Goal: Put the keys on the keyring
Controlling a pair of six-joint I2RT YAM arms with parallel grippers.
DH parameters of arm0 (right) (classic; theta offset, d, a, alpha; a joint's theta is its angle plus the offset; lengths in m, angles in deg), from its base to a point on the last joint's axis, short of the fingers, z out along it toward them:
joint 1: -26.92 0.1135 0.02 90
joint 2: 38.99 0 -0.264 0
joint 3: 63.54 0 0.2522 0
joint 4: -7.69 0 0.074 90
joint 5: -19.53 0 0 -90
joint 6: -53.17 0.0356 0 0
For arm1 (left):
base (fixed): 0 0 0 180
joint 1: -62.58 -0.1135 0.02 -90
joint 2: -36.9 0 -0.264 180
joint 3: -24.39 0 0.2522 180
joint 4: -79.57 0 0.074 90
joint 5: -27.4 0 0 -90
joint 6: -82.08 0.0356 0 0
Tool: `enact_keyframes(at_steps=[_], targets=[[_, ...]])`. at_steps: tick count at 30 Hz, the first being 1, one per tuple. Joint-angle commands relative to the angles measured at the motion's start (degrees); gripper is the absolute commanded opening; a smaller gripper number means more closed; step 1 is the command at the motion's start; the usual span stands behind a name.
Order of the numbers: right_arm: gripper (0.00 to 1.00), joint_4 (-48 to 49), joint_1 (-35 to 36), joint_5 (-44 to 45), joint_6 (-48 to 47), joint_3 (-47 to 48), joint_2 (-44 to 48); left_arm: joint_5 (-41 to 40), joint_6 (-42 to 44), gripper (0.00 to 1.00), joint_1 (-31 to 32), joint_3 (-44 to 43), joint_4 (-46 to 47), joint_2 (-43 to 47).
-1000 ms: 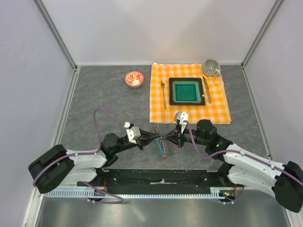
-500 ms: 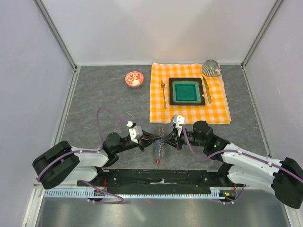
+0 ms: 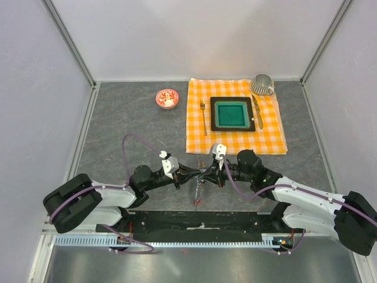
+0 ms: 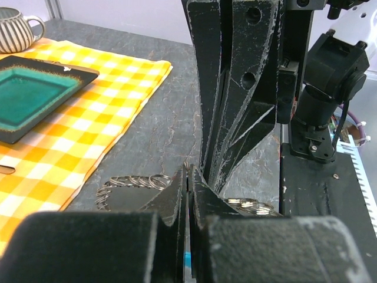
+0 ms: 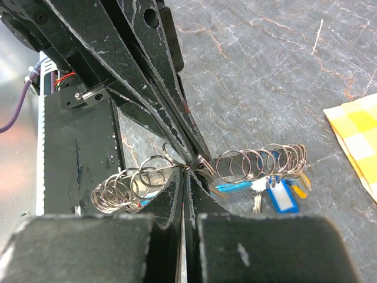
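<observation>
The keyring (image 5: 259,162) is pinched from both sides
The left gripper (image 5: 198,157) and right gripper (image 5: 185,177) are clamped fully closed on it; keys (image 5: 281,194) are seen beside it

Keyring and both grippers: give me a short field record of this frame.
keyring: coil of small metal rings, stretched out either side of the grip
left gripper: shut on keyring
right gripper: shut on keyring, tip to tip with left gripper
keys: blue and yellow tags, below keyring's end; threaded or not unclear

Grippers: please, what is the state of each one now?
Left gripper: closed, pinching the keyring.
Right gripper: closed, pinching the same keyring.
</observation>
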State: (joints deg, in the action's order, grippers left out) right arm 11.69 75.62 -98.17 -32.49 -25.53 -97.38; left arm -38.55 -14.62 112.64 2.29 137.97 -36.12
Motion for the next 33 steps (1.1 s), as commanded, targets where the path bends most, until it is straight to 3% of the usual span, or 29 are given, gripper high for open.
enact_keyframes(at_steps=[1, 13, 17, 20, 25, 33], targets=[[0.0, 9.9, 0.5, -2.8, 0.5, 1.2, -0.7, 1.5, -2.1, 0.02, 2.0, -1.8, 23.1, -0.6], [0.0, 5.5, 0.6, -3.8, -2.7, 3.9, -3.1, 1.1, -1.5, 0.02, 2.5, -2.7, 23.0, 3.2], [0.28, -1.7, 0.4, -0.3, -3.7, 4.8, 1.0, 0.0, -1.0, 0.02, 2.5, -1.2, 23.0, 3.3], [0.34, -7.5, -1.0, 1.1, -3.9, 5.4, 4.7, -0.5, -0.6, 0.02, 2.5, -0.4, 23.1, 3.8], [0.36, -11.1, -6.8, -0.7, -3.4, 5.5, 9.3, -0.8, 0.3, 0.02, 2.5, 0.2, 22.9, 4.7], [0.37, -6.3, -9.0, -7.0, -2.7, 4.8, 6.0, -0.4, 0.6, 0.02, 2.5, 0.1, 21.6, 6.0]])
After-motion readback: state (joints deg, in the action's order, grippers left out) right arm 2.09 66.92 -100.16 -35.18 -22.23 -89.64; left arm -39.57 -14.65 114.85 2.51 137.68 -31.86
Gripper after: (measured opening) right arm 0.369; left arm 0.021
